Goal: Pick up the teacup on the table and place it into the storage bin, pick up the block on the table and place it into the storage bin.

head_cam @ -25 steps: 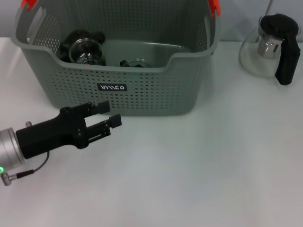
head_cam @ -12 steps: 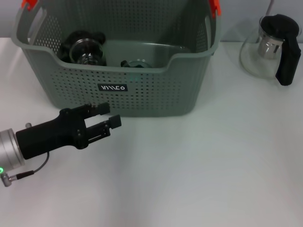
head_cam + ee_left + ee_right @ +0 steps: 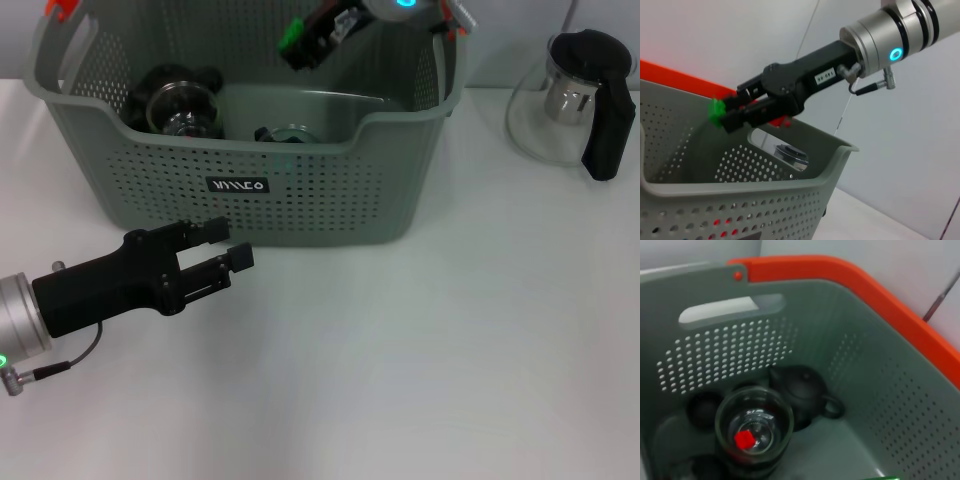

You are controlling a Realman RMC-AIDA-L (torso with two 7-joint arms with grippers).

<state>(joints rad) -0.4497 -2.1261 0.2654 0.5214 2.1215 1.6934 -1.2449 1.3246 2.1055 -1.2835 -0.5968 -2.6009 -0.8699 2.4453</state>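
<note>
The storage bin (image 3: 300, 205) stands at the back of the white table. My right gripper (image 3: 297, 47) hangs above its open top, shut on a small green block (image 3: 291, 33). The left wrist view shows the same right gripper (image 3: 726, 113) gripping the block (image 3: 716, 109) over the bin's rim (image 3: 740, 187). A small round cup (image 3: 290, 133), which I take for the teacup, sits on the bin's floor. My left gripper (image 3: 232, 243) rests open and holds nothing, low over the table just in front of the bin's left part.
Inside the bin lie a glass vessel (image 3: 754, 427) with a red cube (image 3: 744, 439) in it, and a black teapot (image 3: 802, 390). A glass pot with a black handle (image 3: 575, 100) stands on the table to the bin's right.
My right arm has come into view from the top, carrying the green block over the bin. The left gripper has barely moved.
</note>
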